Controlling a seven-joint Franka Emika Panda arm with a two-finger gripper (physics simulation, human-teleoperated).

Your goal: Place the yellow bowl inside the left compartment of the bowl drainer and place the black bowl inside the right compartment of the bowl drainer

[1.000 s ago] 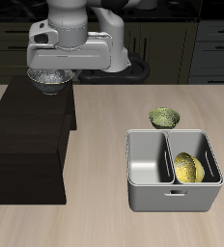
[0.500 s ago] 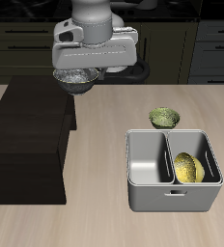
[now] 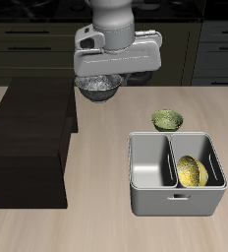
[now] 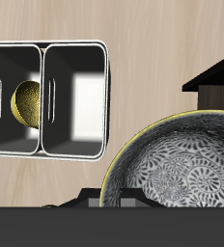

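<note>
Right now the wide, shallow silvery-grey bowl with the dark speckled pattern, the black bowl (image 3: pixel 98 87), hangs under my two-finger gripper (image 3: pixel 108 79), lifted off the table and held at its rim; in the wrist view its patterned inside (image 4: pixel 177 164) fills much of the frame. My fingers are pinched on its edge, judging by how it hangs with nothing beneath it, and the fingertips themselves show on either side of the rim in the wrist view.

What matters next is where the large grey metal two-well bowl drainer (image 3: pixel 136 197) lies: it sits nearer the table's front edge than I am and off to the side away from the dark block (image 3: pixel 28 148). Its long axis runs across the table, so the two wells lie side by side. The small glossy golden-yellow bowl (image 3: pixel 192 171) already rests tilted in one well; the other well (image 3: pixel 149 162), the one closer to me, shows bare (image 4: pixel 85 101). I judge that bare well to be my target.

A small dull olive-green bowl (image 3: pixel 167 120) stands on the table just behind the drainer, close to the path I will likely take.
</note>
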